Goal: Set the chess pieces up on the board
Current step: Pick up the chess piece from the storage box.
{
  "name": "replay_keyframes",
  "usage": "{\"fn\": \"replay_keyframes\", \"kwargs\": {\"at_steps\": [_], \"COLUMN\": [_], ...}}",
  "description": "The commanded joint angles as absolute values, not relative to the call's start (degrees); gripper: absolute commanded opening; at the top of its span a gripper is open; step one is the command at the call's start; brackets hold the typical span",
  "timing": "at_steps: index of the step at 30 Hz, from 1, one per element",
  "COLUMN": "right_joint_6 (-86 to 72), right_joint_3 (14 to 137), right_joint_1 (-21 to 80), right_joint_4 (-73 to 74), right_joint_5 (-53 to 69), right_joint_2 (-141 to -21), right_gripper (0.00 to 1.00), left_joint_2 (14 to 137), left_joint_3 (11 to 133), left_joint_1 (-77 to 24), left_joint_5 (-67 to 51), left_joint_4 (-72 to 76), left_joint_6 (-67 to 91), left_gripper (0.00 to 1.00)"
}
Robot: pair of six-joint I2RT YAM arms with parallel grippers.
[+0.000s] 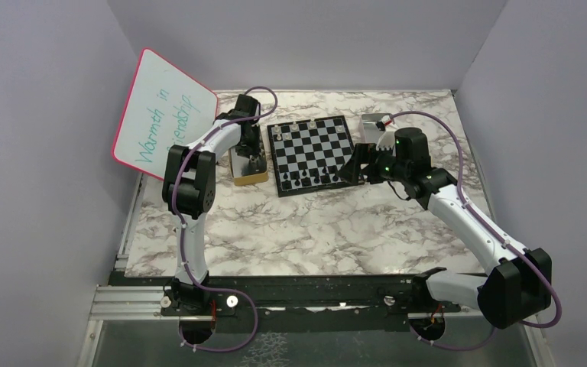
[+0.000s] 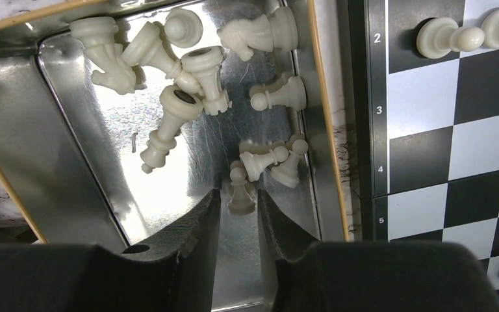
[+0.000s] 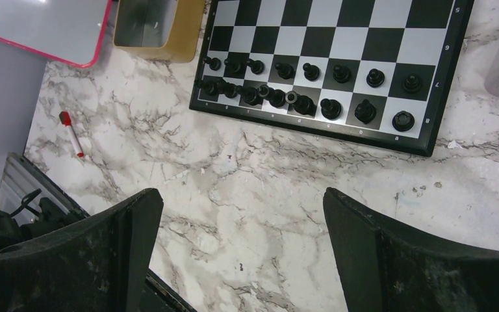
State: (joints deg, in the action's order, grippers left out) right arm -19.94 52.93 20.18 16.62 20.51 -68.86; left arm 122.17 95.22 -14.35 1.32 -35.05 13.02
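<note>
Left wrist view: your left claw (image 2: 239, 196) straddles a whitish pawn (image 2: 240, 192) in the shiny metal tray (image 2: 84, 149) beside the black-and-white chessboard (image 2: 422, 104), grip unclear; toppled whitish pieces (image 2: 188, 78) crowd beyond. Right claw (image 3: 242, 195) gapes above marble bench (image 3: 266, 260).

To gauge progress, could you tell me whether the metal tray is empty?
Not empty: many pale chess pieces lie jumbled inside the metal tray.

1. A marble-patterned table (image 1: 313, 237) carries everything here.
2. The board (image 1: 317, 149) lies flat towards the far side.
3. A gold-sided tin (image 1: 251, 180) sits just beside the board's left edge.
4. A white plastic box (image 1: 373, 121) rests by its far right corner.
5. A red-capped marker (image 3: 72, 134) lies near the left edge.
6. A pink-rimmed whiteboard (image 1: 164, 115) stands tilted at the left side.
</note>
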Motion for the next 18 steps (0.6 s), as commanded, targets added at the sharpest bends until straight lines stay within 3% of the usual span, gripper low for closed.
{"fn": "replay_keyframes", "kwargs": {"at_steps": [1, 12, 18], "right_joint_6": [-19.86, -20.21, -20.04], "right_joint_3": [52.07, 51.96, 51.53], "right_joint_1": [20.40, 20.35, 20.45], "right_joint_4": [16.60, 16.27, 16.47], "right_joint_5": [21.12, 21.57, 21.36], "right_joint_2": [-67.08, -66.81, -66.62], "right_gripper": [1.00, 1.00, 1.00], "left_joint_2": [121.78, 120.59, 121.09], "left_joint_3": [95.16, 94.74, 95.52], "left_joint_1": [-14.33, -14.33, -14.33], "left_joint_5": [1.43, 1.23, 1.10], "left_joint_4": [-35.15, -36.03, -36.08], "left_joint_6": [13.27, 13.19, 12.21], "left_gripper": [0.29, 0.28, 0.21]}}
